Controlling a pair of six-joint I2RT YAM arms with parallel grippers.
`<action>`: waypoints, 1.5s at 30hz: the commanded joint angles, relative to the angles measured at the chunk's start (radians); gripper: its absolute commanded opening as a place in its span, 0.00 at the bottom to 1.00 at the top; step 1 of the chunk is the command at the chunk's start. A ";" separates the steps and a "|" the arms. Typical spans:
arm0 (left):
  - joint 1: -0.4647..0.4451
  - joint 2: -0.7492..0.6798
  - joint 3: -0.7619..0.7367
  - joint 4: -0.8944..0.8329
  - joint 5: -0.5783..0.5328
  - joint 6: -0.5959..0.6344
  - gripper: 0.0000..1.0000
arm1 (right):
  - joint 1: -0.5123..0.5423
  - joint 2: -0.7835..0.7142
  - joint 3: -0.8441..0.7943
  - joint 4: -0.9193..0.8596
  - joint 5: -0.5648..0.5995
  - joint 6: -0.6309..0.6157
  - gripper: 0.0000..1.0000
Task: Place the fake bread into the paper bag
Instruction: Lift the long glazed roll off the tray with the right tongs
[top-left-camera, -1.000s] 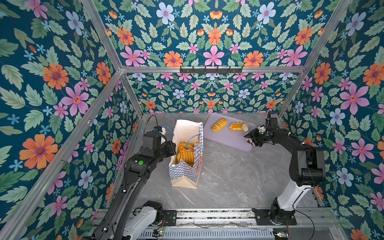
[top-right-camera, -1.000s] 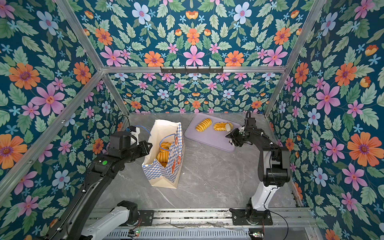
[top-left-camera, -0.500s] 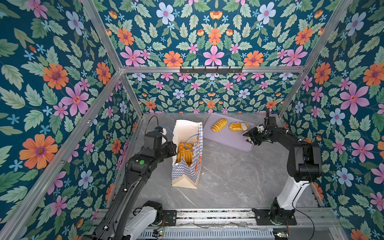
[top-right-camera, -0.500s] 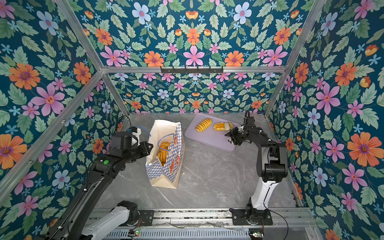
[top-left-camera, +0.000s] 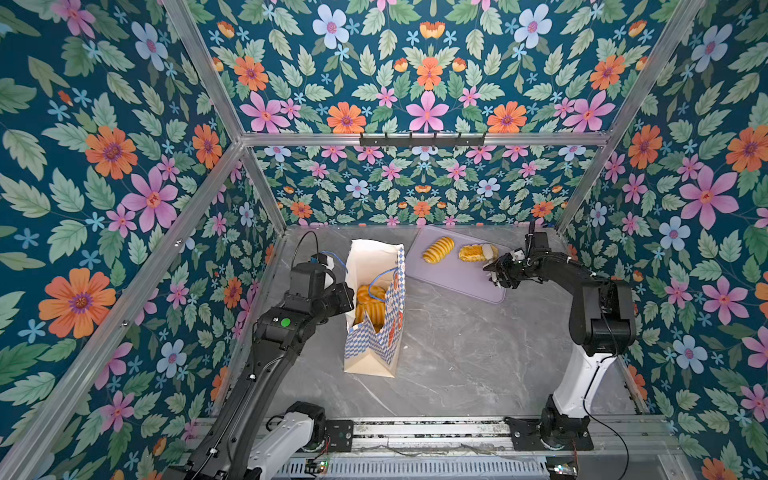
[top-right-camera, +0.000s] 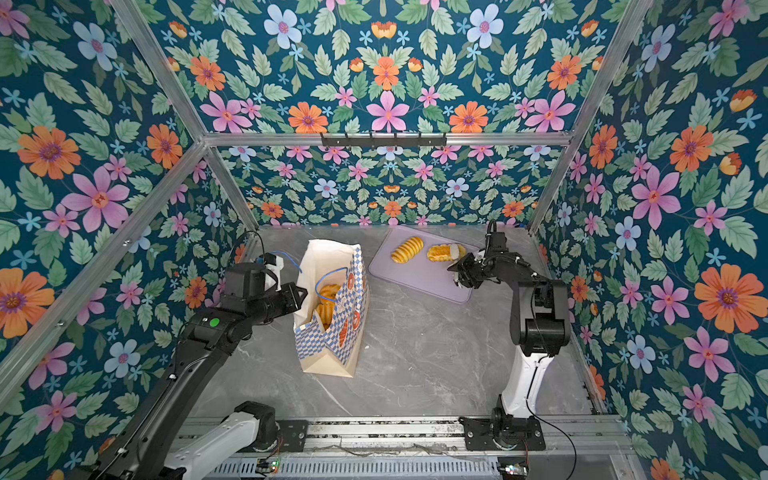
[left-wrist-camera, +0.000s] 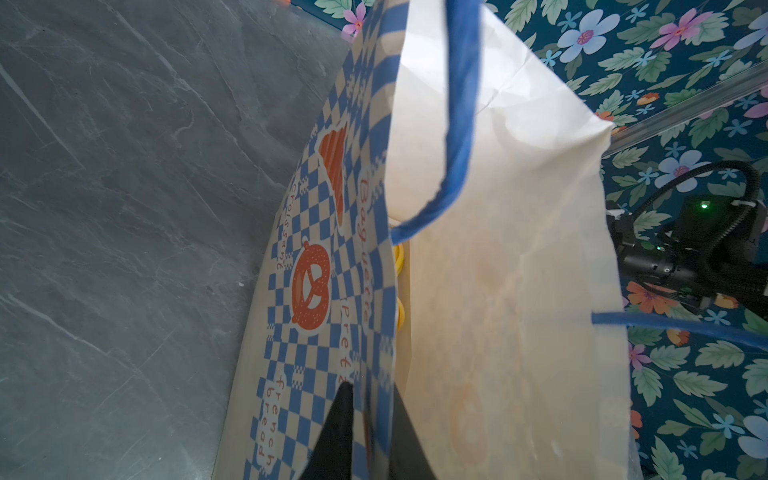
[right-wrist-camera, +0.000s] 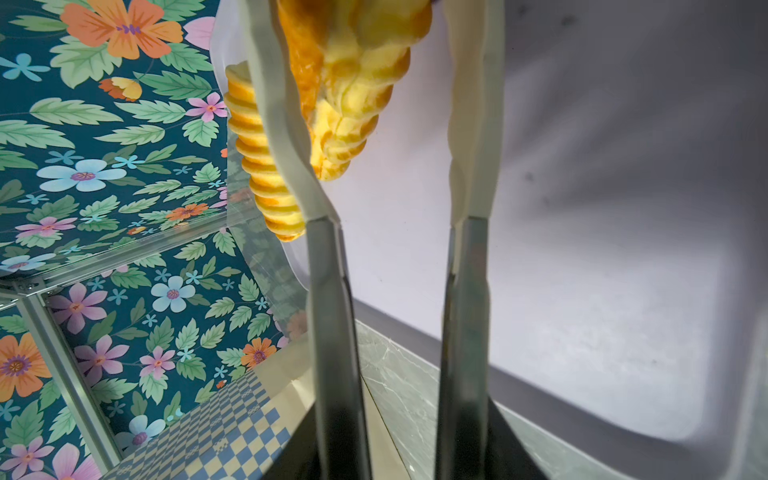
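The likeliest trouble sits at the right claw (right-wrist-camera: 370, 25). Its pale fingers stand apart astride the braided loaf (right-wrist-camera: 353, 83), one pad against the loaf's flank and a sliver of tray showing beside the other, so no firm clamp is evident. The loaf looks glossy and hard, tapering to a point under plaited bumps. Pads closing on that slope would probably squeeze it forward out of the grip. They could also skid it across the smooth lilac tray (top-left-camera: 457, 278) into the ridged roll (top-left-camera: 438, 250) lying just beside it. The carry could fail at the bag's mouth too. The paper bag (top-left-camera: 374, 345) stands upright on the grey marbled counter (top-left-camera: 457, 353), right next to the tray, with several golden pastries (top-left-camera: 370, 307) already piled inside. A thin blue cord handle (top-left-camera: 384, 276) arches over the opening, where a descending loaf might snag. The left claw (left-wrist-camera: 371, 436) is pinched together on the bag's side wall, apparently keeping the mouth spread. The paper looks thin and creased, so a bump from the loaf could pull it from that pinch or tip the tall, narrow bag. Outside, the bag shows blue-and-white checks with orange pretzel prints; inside it is plain cream.
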 joint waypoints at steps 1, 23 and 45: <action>0.000 0.004 0.006 0.013 -0.001 0.010 0.16 | 0.000 0.002 0.004 0.037 -0.002 0.020 0.40; 0.001 0.009 0.014 0.009 -0.007 0.013 0.16 | 0.000 -0.146 -0.096 0.036 0.033 -0.008 0.24; 0.000 0.004 0.022 0.002 -0.013 0.006 0.16 | 0.000 -0.419 -0.188 -0.054 0.096 -0.073 0.24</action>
